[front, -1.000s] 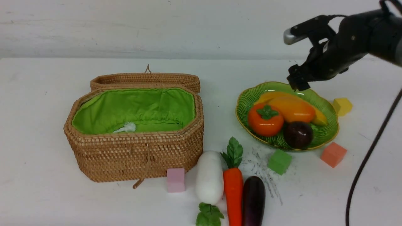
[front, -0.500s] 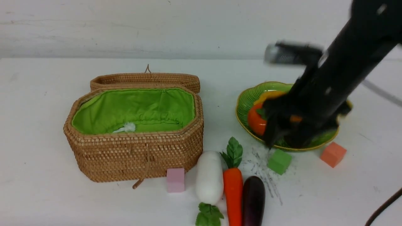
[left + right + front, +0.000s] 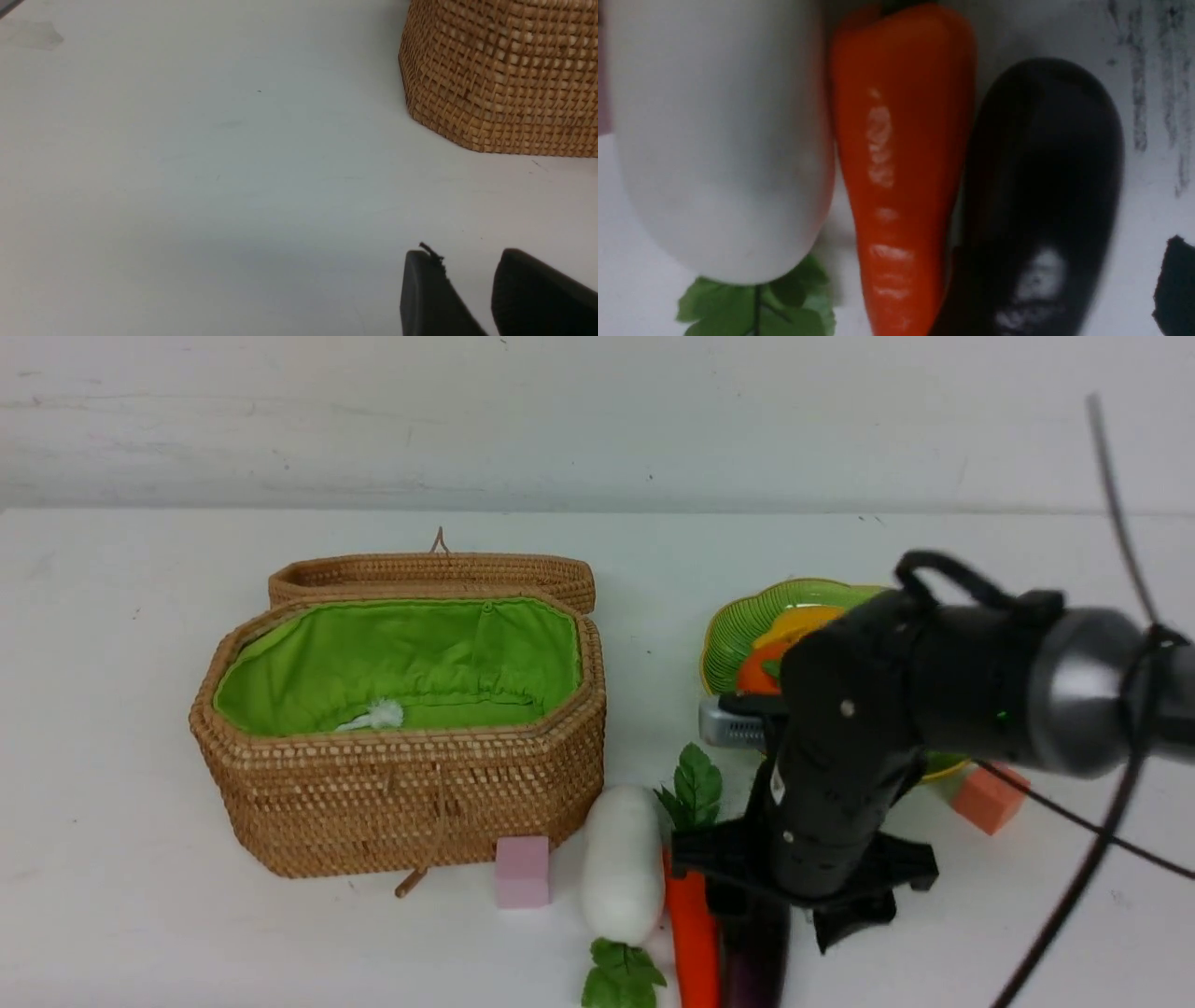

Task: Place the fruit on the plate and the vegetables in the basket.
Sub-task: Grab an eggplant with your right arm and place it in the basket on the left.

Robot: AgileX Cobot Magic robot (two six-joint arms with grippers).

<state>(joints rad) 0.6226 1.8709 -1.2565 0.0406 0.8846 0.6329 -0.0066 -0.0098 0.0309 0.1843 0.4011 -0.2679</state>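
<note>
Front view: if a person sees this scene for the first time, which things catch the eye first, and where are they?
The big black right arm fills the right foreground, its right hand open low over three vegetables lying side by side at the near edge: white radish, orange carrot, dark eggplant. On the left stands the wicker basket, lid back, showing bright green lining. Behind the arm, the green plate holds fruit, mostly hidden.

White table (image 3: 112, 859): pink foam cube (image 3: 522, 870) toward 6 o'clock side; salmon cube (image 3: 990, 798) at its 3 o'clock, well apart; dark scuffs (image 3: 1139, 93) on surface.
</note>
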